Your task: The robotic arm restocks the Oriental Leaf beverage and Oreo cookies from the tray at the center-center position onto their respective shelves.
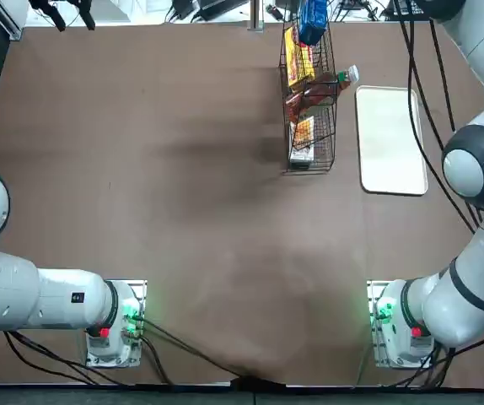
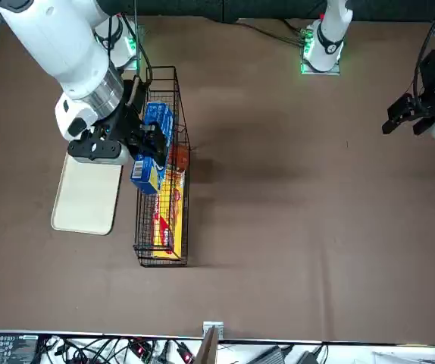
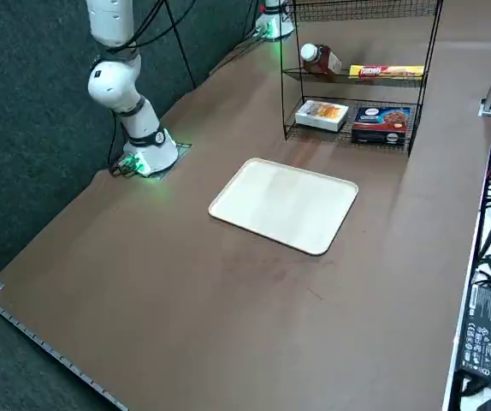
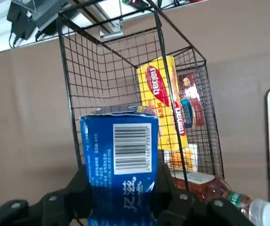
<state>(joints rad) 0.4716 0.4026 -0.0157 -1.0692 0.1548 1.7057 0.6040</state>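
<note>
Holding the blue Oreo packet (image 4: 121, 165) clamped between its fingers, the right gripper (image 4: 122, 200) is poised beside the wire rack (image 4: 210, 127). The tea bottle (image 4: 205, 186) already lies on a tier near the gripper, and the tray (image 3: 284, 205) is bare, so only placing the cookies seems left.
</note>
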